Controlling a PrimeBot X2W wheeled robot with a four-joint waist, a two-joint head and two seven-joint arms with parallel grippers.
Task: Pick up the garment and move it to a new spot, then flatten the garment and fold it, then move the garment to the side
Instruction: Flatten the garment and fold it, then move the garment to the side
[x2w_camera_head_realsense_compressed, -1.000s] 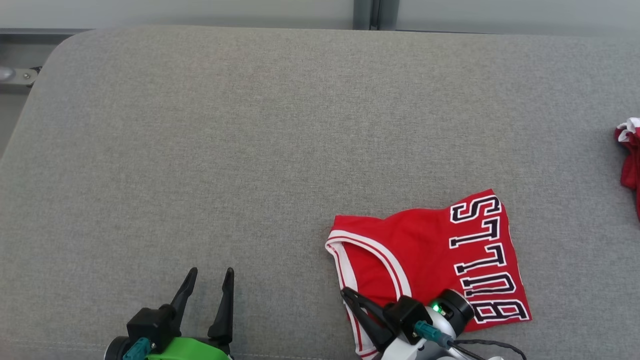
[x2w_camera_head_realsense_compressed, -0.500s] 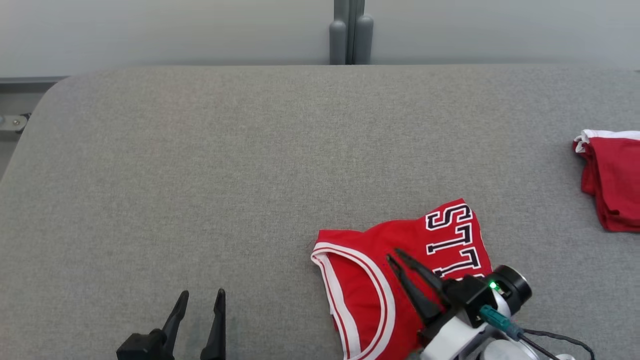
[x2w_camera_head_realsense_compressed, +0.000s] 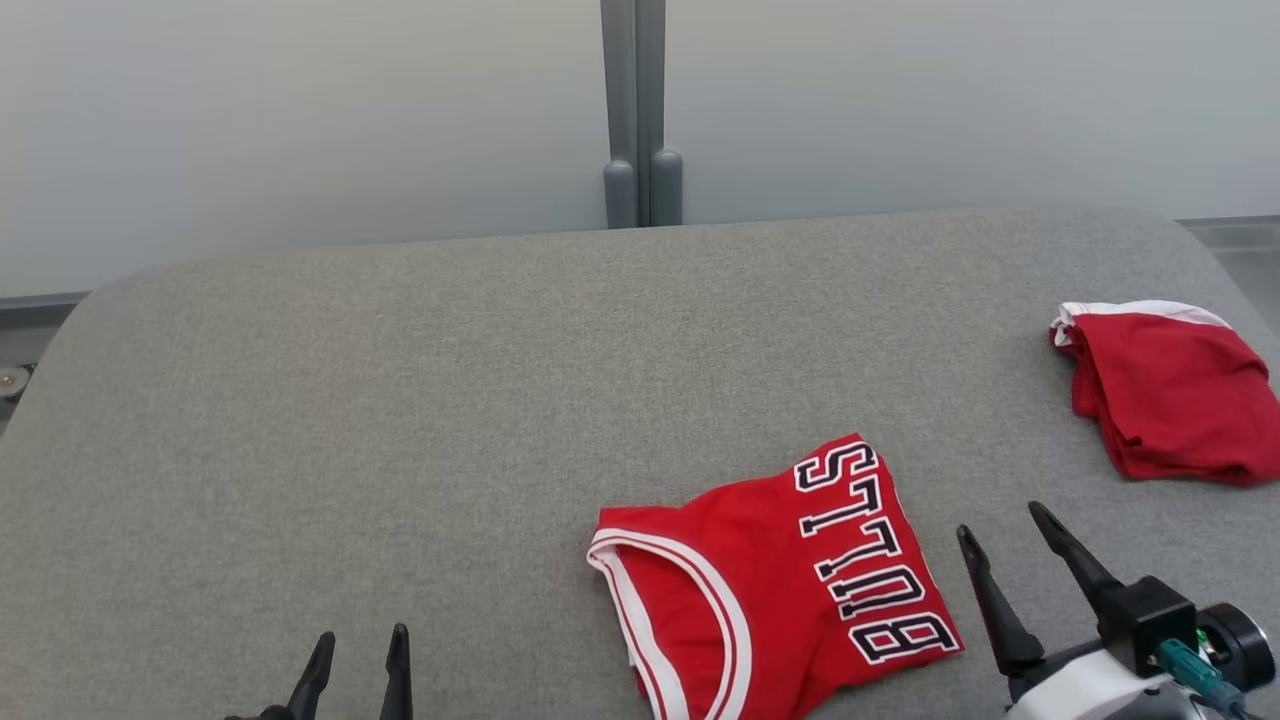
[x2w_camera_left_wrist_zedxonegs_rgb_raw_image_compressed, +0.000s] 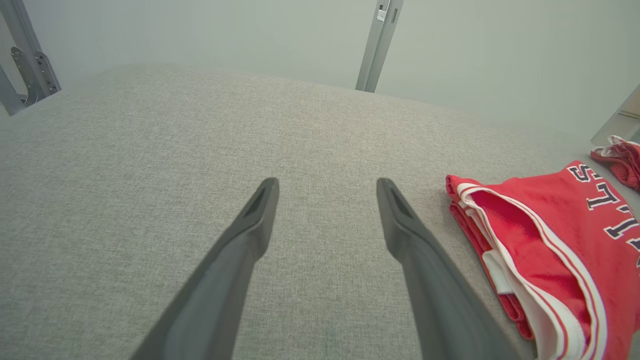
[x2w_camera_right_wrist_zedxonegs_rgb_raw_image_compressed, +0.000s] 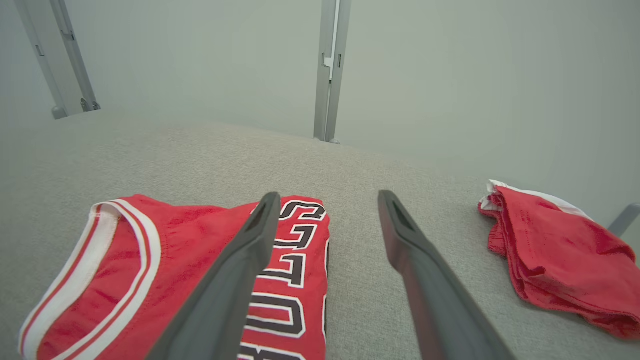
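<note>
The right gripper (x2w_camera_head_realsense_compressed: 998, 520) has let go of the folded jersey (x2w_camera_head_realsense_compressed: 770, 570) and swung clear to its right, fingers spread and empty; the head camera has tipped up too. The left gripper (x2w_camera_head_realsense_compressed: 362, 635) hangs open, holding nothing. The jersey lies near the front edge, right of centre. To move it aside, I'd pinch every layer at one edge and carry it low. It rests on a grey padded table (x2w_camera_head_realsense_compressed: 400, 400), with another red garment (x2w_camera_head_realsense_compressed: 1170, 390) at the far right and a pale wall (x2w_camera_head_realsense_compressed: 300, 120) with a metal post (x2w_camera_head_realsense_compressed: 640, 100) behind.

Folded red jersey (x2w_camera_head_realsense_compressed: 770, 580) lies flat, lettering up.
</note>
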